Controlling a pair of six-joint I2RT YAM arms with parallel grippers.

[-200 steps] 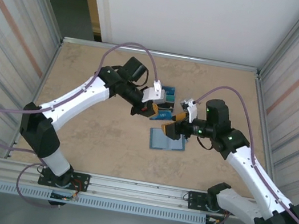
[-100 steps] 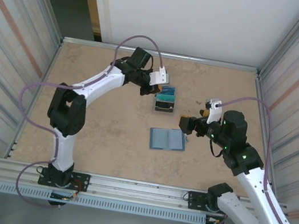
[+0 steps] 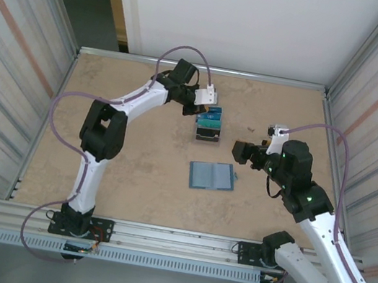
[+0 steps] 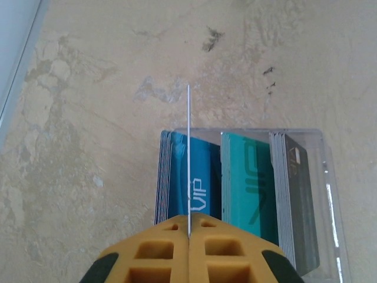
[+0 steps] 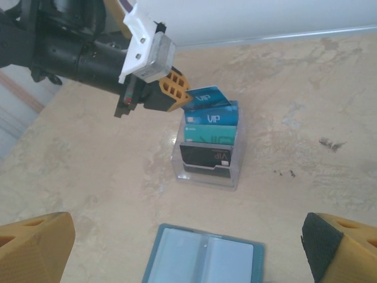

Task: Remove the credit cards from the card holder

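Over the far middle of the table (image 3: 133, 168): my left gripper (image 4: 188, 227) has its 2 fingers pressed together on 1 credit card (image 4: 188, 147), pinched by one edge. In the left wrist view the card is edge-on, a thin line running straight away from the fingers. Directly beyond it stands the clear stand (image 4: 327, 194), with blue, teal and dark cards upright in rows; the held card's plane runs parallel to theirs, over the leftmost row. Judgement: the coming move turns on that alignment. Card over slot, faces parallel, then a straight push along the card's own short axis; any twist would catch it on the neighbours. Left arm pose: elbow folded high, forearm reaching toward the far side, wrist turned so the fingers point at the stand. The card holder (image 3: 212, 176) lies opened flat on the table, nearer me than the stand and apart from it, long axis running left to right. Its pale pockets show no card that I can make out, so this may be the last 1. My right gripper (image 3: 241, 151) hangs with fingers spread wide, holding nothing, just right of the card holder and the nearer of my 2 hands to it.
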